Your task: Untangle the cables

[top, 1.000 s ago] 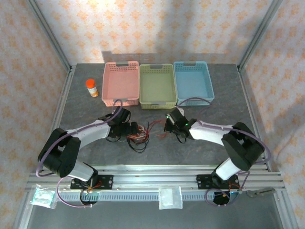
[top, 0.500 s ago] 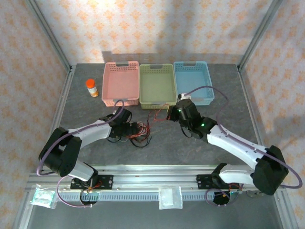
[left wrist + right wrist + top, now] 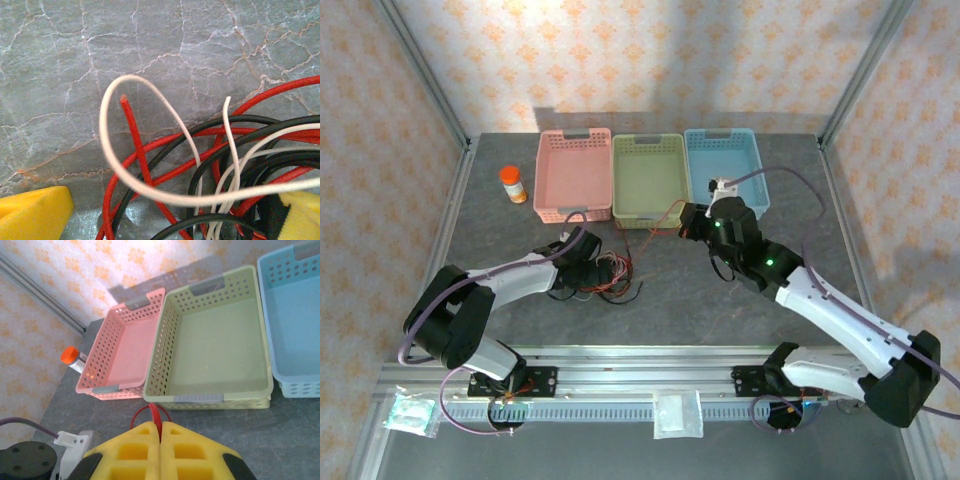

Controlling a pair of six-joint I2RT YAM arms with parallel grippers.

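"Several red, black and white cables (image 3: pixel 612 280) lie tangled centre-left in the overhead view, between the wide-open jaws of the left gripper (image 3: pixel 170 207)."

"And the right gripper (image 3: pixel 160 429)?"

"Upper right of them, pinched shut on one red cable (image 3: pixel 151 412) — its length slants lower-left toward the others."

Counter (image 3: pixel 75 45): grey stone-look slab, veined, matt with a faint sheen. Cables (image 3: pixel 131 127): smooth plastic insulation in red, black and white, semi-gloss. Right gripper (image 3: pixel 160 427) pads (image 3: pixel 137 452): yellow, moulded, matt, smooth. Left gripper (image 3: pixel 170 205) pads (image 3: pixel 30 212) look the same. Pink basket (image 3: pixel 100 362), green basket (image 3: pixel 161 347), blue basket (image 3: pixel 265 320): perforated moulded plastic, satin. Rail (image 3: pixel 650 365) at the counter's near edge: bare extruded metal, dull. Arm shells (image 3: pixel 825 305): white glossy plastic.
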